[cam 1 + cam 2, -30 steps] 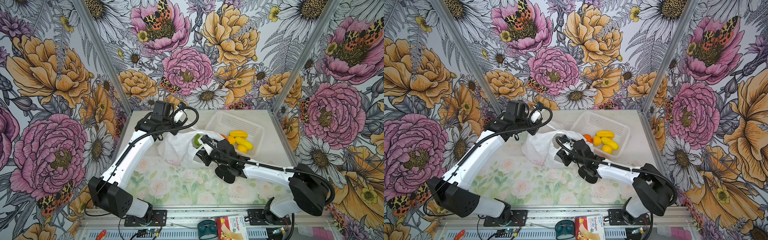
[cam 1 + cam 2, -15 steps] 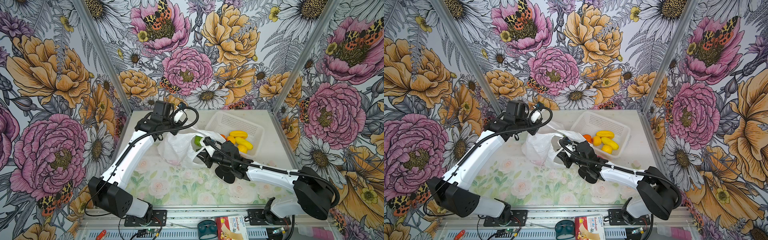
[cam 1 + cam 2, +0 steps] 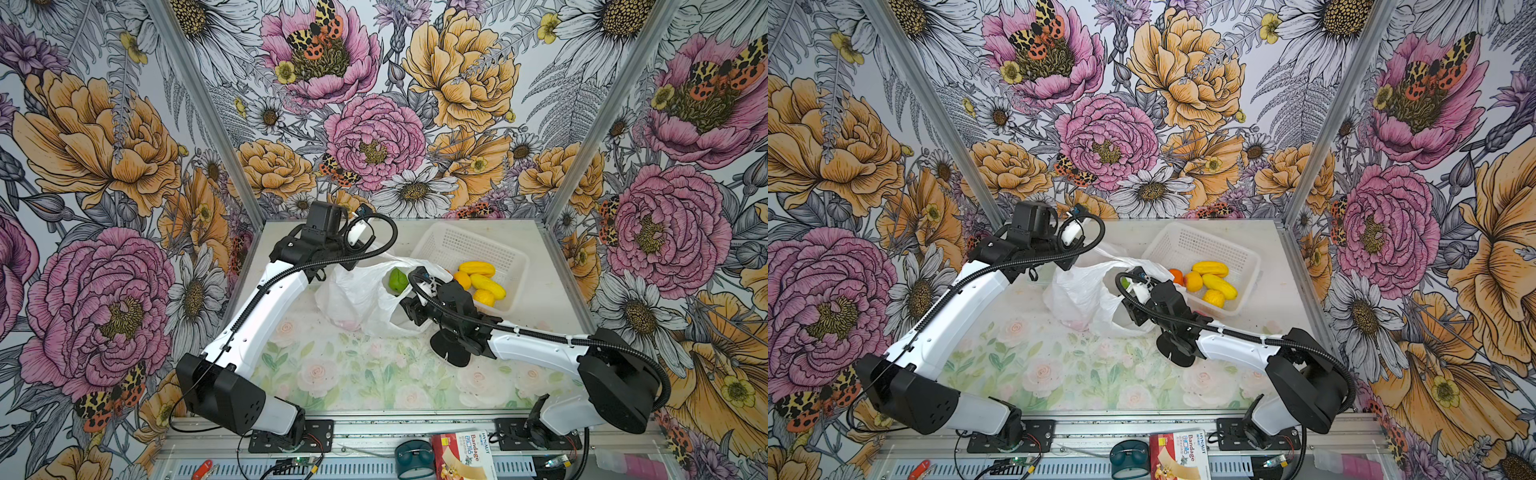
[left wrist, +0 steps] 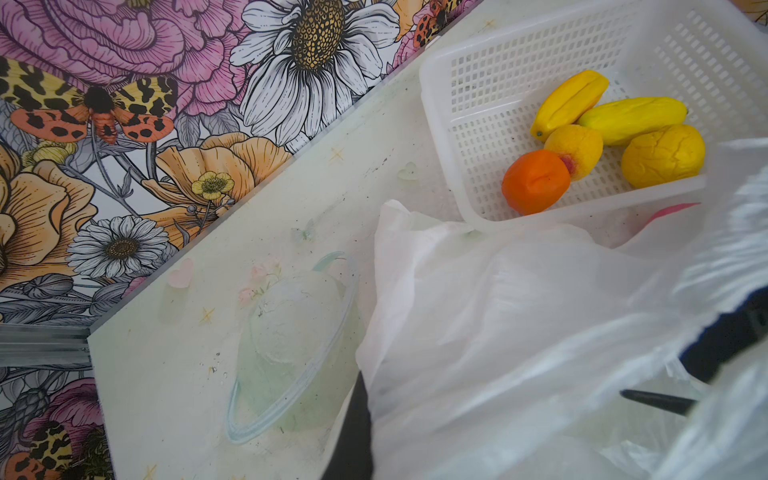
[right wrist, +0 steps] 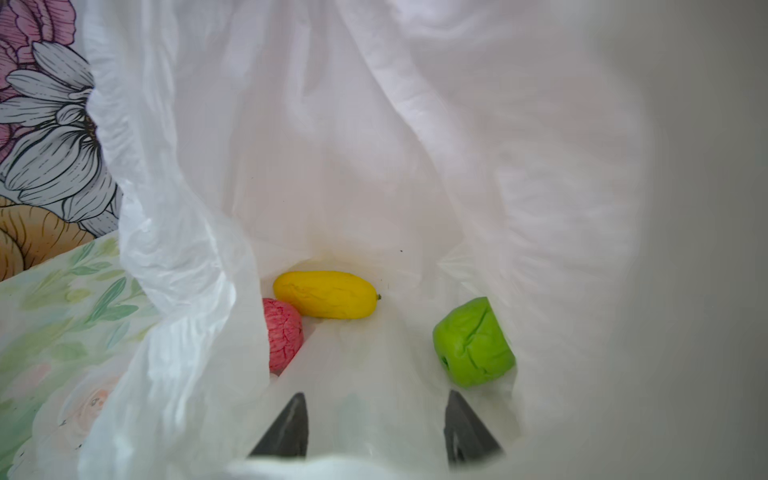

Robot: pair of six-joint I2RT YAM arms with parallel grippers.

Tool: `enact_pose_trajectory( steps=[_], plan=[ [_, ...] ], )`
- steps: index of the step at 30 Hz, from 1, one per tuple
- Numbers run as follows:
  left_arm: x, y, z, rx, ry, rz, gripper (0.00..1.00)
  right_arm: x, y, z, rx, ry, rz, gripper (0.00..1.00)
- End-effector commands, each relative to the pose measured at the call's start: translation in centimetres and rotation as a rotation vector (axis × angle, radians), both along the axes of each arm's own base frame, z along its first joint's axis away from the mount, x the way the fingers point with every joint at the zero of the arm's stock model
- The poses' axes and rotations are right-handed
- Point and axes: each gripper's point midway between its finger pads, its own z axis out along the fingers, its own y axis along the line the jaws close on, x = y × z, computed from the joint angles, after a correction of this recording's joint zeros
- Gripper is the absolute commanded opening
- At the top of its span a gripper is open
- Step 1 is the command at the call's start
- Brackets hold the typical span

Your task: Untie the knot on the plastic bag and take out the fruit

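The plastic bag (image 3: 353, 291) is lying open on the counter (image 3: 332, 374) beside the basket (image 3: 457, 249), a green fruit (image 5: 473, 343), yellow fruit (image 5: 326, 300) and pink fruit (image 5: 284, 332) sitting inside; I am holding my right fingers (image 5: 291, 428) spread apart inside it, my left fingers (image 4: 353, 424) pinching its film

White arm links (image 3: 266, 316), black joints (image 3: 224, 395), ribbed black cables (image 3: 540, 332).

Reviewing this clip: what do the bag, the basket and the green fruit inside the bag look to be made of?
The plastic bag looks like thin translucent white film, slightly glossy; it crinkles and the table print shows through it. The basket looks like rigid white moulded plastic, given its regular perforated grid. The green fruit is probably soft foam or rubber: matte, with creases and dents.
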Motion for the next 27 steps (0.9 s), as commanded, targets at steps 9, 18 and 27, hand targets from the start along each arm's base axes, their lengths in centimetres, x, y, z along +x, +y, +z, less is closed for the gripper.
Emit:
enact_pose_trajectory(
  steps=[9, 18, 27],
  plan=[
    [-0.4, -0.6, 2.1, -0.05, -0.044, -0.012, 0.0, -1.3, -1.1, 3.4, 0.098, -0.081, 0.016, 0.8],
    [-0.6, -1.2, 2.5, -0.078, -0.041, -0.029, 0.0, -6.4, 6.6, 4.2, 0.115, -0.083, 0.26, 0.56],
    [-0.8, -1.5, 2.8, -0.088, -0.043, -0.035, 0.0, -12.0, 15.1, 2.0, 0.023, -0.066, 0.465, 0.49]
  ],
)
